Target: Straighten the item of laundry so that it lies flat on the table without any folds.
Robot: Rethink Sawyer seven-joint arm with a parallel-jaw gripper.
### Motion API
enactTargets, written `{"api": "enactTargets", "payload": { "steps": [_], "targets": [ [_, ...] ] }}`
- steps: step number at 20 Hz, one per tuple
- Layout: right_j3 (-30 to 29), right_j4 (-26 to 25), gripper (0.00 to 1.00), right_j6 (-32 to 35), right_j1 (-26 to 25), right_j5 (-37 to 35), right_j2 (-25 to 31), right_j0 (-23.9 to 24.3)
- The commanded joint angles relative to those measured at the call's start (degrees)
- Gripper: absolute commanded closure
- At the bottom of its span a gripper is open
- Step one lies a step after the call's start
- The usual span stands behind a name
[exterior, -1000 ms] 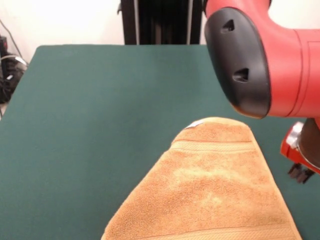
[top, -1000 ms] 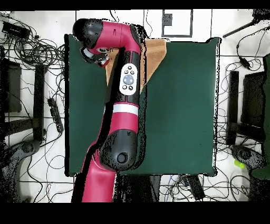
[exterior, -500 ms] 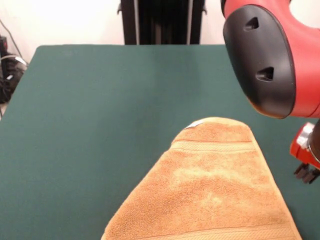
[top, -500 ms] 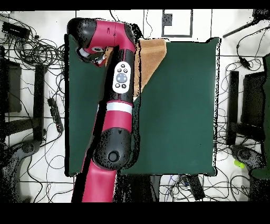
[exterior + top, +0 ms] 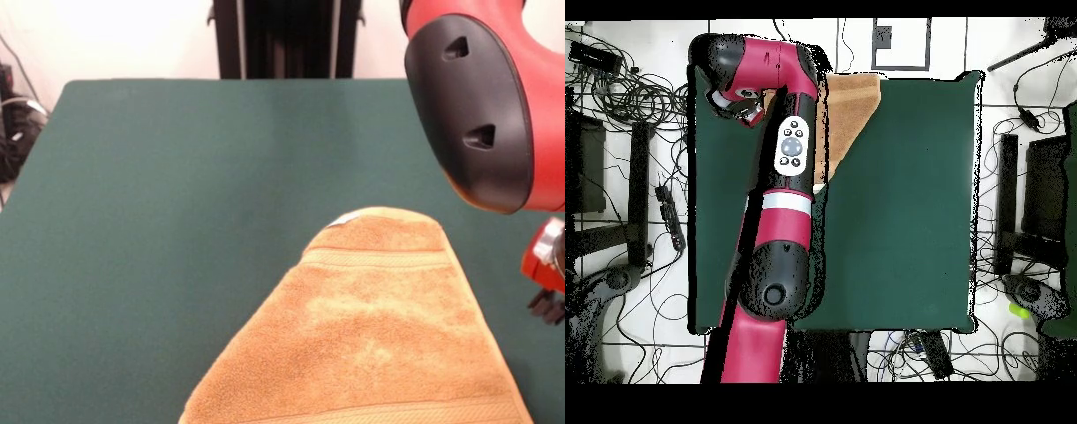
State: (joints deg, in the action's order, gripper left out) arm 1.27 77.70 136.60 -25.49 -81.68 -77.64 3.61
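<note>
The orange-tan towel (image 5: 371, 336) lies at the near edge of the dark green table (image 5: 159, 221). It tapers to a rounded, folded-looking far end with a small white tag, and a woven stripe band crosses it there. My gripper (image 5: 549, 305) shows only partly at the right edge, beside the towel and apart from it, low over the table. From above, the towel (image 5: 853, 105) sits at the table's (image 5: 915, 200) top edge, partly hidden by my arm. There my gripper (image 5: 743, 106) is left of the towel, near the table's left side.
My red and black arm link (image 5: 481, 97) hangs large over the table's right part. In the overhead view the arm (image 5: 787, 190) runs up along the table's left half. Cables and equipment (image 5: 625, 100) lie on the floor round the table.
My arm has swung to the right in the front view, carrying the gripper further from the towel toward the picture's edge. The towel has not moved.
</note>
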Motion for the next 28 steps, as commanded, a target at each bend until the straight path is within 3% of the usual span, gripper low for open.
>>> {"api": "enactTargets", "payload": {
  "steps": [1, 7, 8, 11, 21, 28],
  "targets": [
    [-1.3, 2.4, 1.00, -13.1, -1.5, 3.5, -3.5, 0.6],
    [-1.3, 3.5, 1.00, -13.2, -1.7, 1.6, -3.3, 0.7],
    [-1.5, 3.1, 0.00, -12.7, -1.6, 1.8, -3.1, 0.6],
    [-1.2, 3.5, 0.00, -14.7, -1.7, 0.3, -3.5, 0.9],
    [-0.9, 4.6, 0.00, -14.9, -1.2, 5.1, -6.7, 1.8],
    [-0.6, 16.5, 0.00, -16.0, 0.7, 0.1, -20.4, 4.3]
  ]
}}
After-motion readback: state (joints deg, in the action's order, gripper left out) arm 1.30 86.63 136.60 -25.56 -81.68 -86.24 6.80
